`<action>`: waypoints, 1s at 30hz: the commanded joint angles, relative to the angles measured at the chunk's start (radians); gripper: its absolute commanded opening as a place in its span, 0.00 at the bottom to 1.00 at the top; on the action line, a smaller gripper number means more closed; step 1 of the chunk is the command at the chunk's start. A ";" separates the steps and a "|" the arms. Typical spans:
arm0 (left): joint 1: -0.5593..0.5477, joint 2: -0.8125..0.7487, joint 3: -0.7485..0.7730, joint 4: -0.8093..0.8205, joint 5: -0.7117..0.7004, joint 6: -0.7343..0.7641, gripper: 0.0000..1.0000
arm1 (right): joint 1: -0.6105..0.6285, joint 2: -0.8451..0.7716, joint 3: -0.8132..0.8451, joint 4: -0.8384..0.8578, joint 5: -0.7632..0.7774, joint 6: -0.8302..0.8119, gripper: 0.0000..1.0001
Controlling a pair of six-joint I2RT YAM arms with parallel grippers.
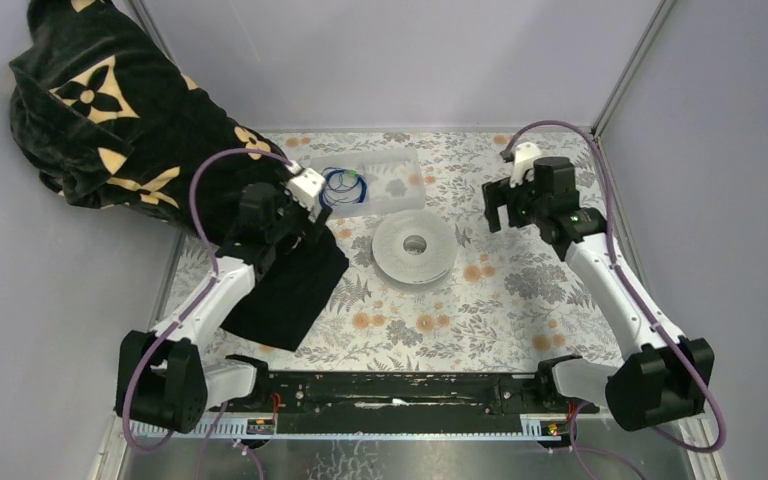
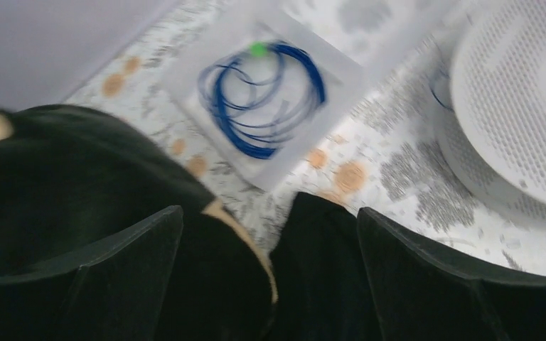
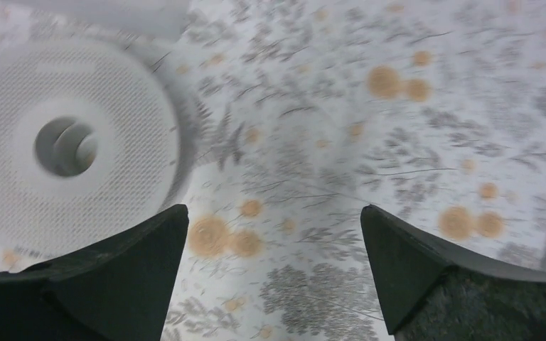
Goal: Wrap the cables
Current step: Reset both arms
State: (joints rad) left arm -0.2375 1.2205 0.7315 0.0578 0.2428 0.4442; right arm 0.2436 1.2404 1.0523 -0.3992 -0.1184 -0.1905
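The left end effector (image 2: 269,213) has its two fingers spread wide and holds nothing. Right under it lies a black cloth (image 2: 78,163). The cables (image 2: 263,99) are thin blue wires in a loose ring. They lie a little way in front of this end effector, not touching it, on a pale see-through tray (image 2: 274,174). A small green tag (image 2: 258,48) sits on the far side of the ring. To the right of this end effector is a round white spool (image 1: 414,247) with a hole in the middle. The right end effector (image 3: 274,209) is also spread wide and empty. The spool is off to its left, and only bare worktop (image 3: 398,142) lies under it. The job looks like it is at the drawing-back step, since the wires already lie coiled in the tray. Next, the left end effector likely needs to go back to the left, away from the ring, and leave the wires as they lie. They are very thin, so the fingers must close right on them or they may slip out. The worktop is white with grey leaves and orange flowers. Plain pale walls (image 1: 410,60) stand around it.
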 commanded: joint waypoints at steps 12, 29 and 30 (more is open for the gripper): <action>0.236 -0.248 0.056 0.076 0.001 -0.389 1.00 | -0.046 -0.321 -0.161 0.358 0.179 0.096 0.99; 0.263 -0.462 0.006 0.030 0.054 -0.443 1.00 | -0.155 -0.425 -0.182 0.312 0.040 0.088 0.99; 0.263 -0.460 0.006 0.030 0.045 -0.445 1.00 | -0.159 -0.427 -0.183 0.312 0.036 0.088 0.99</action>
State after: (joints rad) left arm 0.0185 0.7609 0.7197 0.0982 0.2951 0.0200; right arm 0.1040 0.8326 0.8753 -0.1383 -0.0479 -0.0998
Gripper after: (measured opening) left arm 0.998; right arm 0.990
